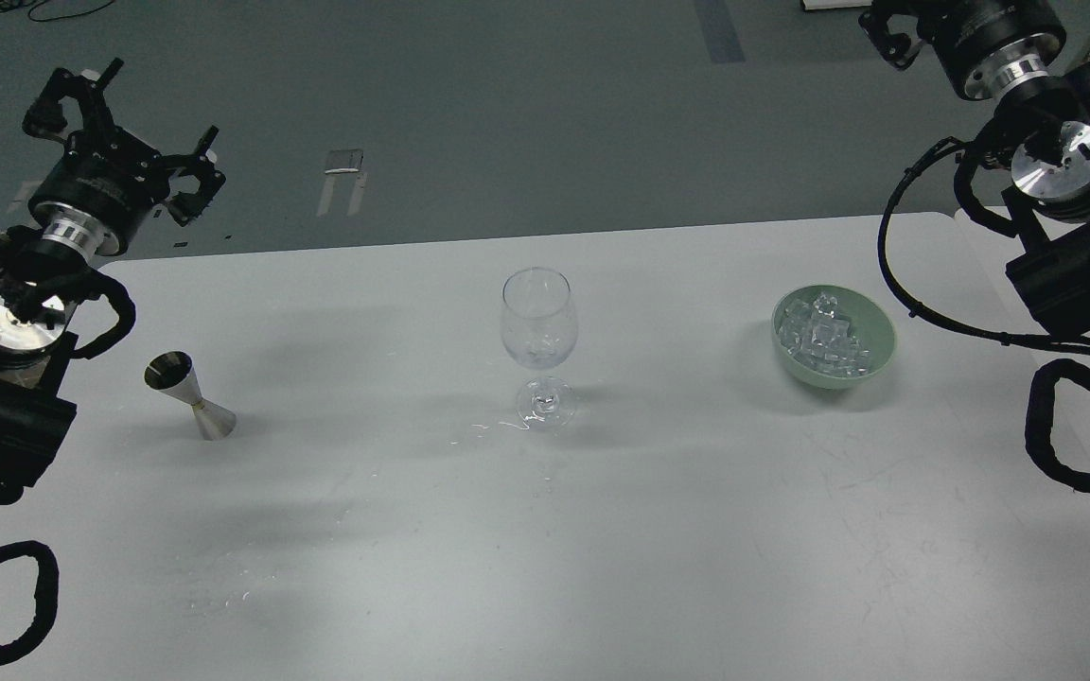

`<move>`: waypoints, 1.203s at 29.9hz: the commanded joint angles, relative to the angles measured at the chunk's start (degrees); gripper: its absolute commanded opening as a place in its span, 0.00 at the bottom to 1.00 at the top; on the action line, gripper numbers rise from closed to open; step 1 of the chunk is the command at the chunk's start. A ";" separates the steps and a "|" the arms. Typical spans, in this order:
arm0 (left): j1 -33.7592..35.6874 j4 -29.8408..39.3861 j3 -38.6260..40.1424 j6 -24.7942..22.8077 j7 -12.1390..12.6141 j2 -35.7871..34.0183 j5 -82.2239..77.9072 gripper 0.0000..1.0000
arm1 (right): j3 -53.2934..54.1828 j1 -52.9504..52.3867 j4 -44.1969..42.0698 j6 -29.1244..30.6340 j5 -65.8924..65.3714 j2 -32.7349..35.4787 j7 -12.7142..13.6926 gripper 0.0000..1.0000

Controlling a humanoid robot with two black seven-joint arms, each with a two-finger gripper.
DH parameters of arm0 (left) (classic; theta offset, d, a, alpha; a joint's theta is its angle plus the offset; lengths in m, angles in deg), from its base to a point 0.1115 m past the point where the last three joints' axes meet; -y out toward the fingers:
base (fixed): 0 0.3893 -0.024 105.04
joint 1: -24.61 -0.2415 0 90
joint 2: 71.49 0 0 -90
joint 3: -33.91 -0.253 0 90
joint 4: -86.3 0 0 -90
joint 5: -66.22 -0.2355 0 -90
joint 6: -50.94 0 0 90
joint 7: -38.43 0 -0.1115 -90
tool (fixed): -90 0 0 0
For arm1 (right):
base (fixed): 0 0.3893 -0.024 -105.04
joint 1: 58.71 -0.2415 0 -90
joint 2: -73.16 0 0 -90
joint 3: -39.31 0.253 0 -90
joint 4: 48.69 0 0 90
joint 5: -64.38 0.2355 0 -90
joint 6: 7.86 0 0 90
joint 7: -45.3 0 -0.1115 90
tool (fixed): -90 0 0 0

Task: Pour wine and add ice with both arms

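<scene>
Ice (pixel 827 333) in bowl (pixel 876 364) below my right gripper (pixel 890 33), grip unclear; left gripper (pixel 133 118) spread, empty, above jigger (pixel 190 395).

Jigger (pixel 190 395), wine glass (pixel 538 345) and bowl (pixel 834 337) stand well apart, seemingly leaving wide lanes between.

On the tabletop (pixel 602 530): jigger (pixel 190 395) at left, wine glass (pixel 539 345) centre, bowl (pixel 834 338) at right (all well apart). Ice (pixel 824 333) lies in the bowl.
</scene>
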 commanded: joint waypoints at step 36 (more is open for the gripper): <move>8.26 0.85 -4.28 3.02 -0.78 5.05 -3.31 0.98 | -1.06 -1.27 0.51 0.45 -0.17 1.84 0.53 1.00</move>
